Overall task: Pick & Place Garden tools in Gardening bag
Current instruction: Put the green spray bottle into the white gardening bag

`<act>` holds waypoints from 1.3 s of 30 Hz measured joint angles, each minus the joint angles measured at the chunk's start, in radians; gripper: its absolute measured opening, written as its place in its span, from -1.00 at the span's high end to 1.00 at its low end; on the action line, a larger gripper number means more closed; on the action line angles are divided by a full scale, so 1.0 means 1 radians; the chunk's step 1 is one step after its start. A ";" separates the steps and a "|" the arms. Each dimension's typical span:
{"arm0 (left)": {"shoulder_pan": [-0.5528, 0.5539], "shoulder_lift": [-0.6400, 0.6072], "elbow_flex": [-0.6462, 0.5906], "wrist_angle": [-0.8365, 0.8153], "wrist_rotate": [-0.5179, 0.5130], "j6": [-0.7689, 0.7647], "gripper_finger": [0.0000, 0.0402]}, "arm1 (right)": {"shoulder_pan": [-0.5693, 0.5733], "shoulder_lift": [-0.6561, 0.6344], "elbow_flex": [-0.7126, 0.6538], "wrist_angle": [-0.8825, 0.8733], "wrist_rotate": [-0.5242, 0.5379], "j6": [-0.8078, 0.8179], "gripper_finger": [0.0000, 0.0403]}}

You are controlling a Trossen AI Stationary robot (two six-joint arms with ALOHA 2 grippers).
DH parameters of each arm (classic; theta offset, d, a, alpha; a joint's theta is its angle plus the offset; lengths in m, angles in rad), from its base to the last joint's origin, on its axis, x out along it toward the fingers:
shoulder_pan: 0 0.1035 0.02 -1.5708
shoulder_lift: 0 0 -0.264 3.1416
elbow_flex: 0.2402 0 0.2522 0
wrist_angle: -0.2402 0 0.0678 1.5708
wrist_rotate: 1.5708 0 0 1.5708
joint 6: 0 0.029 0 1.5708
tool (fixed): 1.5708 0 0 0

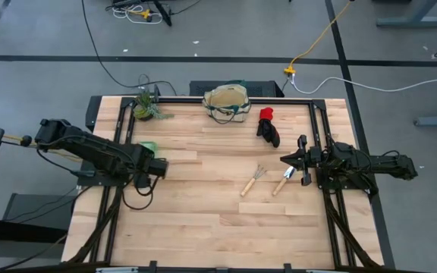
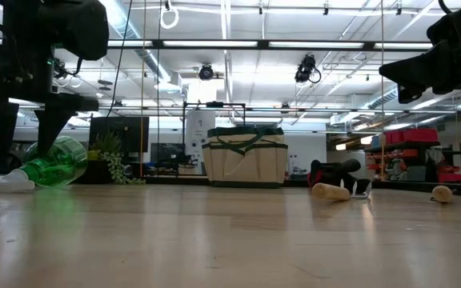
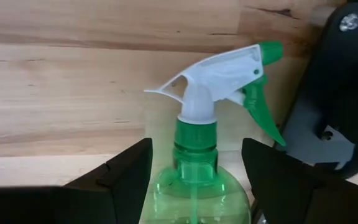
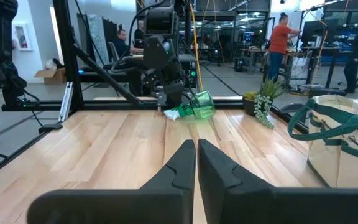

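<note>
A green translucent spray bottle (image 3: 197,193) with a white trigger head (image 3: 213,78) lies on its side at the table's left (image 1: 149,146). My left gripper (image 1: 152,161) is part open over it. The wooden-handled rake (image 1: 253,180) and trowel (image 1: 283,180) lie flat at centre right. The red-and-black glove (image 1: 268,126) lies farther back. The beige bag (image 1: 226,102) with green trim stands upright at the far edge. My right gripper (image 1: 285,159) is shut and empty, above the table beside the trowel's blade. My left gripper hovers over the bottle's body just below its neck (image 3: 160,193) with its two fingers (image 3: 123,180) apart, one on each side. The fingers come down at a slant from the table's left. The bottle lies tilted, with its white head on the table (image 2: 6,181).
A small leafy plant (image 1: 149,106) stands at the far left, close behind the bottle. Black rails (image 1: 321,136) run along both sides of the wooden table. People stand in the room beyond the table (image 4: 284,37).
</note>
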 joint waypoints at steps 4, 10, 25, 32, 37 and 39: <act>0.002 0.000 0.000 0.035 0.000 0.002 -0.27 | 0.000 0.000 0.000 0.000 0.000 0.000 0.89; 0.031 0.021 0.000 0.038 0.012 0.003 -0.27 | 0.000 0.000 0.000 0.000 0.000 0.000 0.89; 0.102 0.151 0.000 0.039 0.014 0.095 -0.27 | 0.000 0.000 0.000 0.000 0.000 0.000 0.89; 0.102 0.191 0.000 0.074 0.038 0.097 -0.26 | 0.000 0.000 0.000 0.000 0.000 0.000 0.89; 0.102 0.224 0.000 0.098 0.042 0.097 -0.26 | 0.000 0.000 0.000 0.000 0.000 0.000 0.89; 0.102 0.231 0.000 0.100 0.042 0.098 -0.26 | 0.000 0.000 0.000 0.000 0.000 0.000 0.89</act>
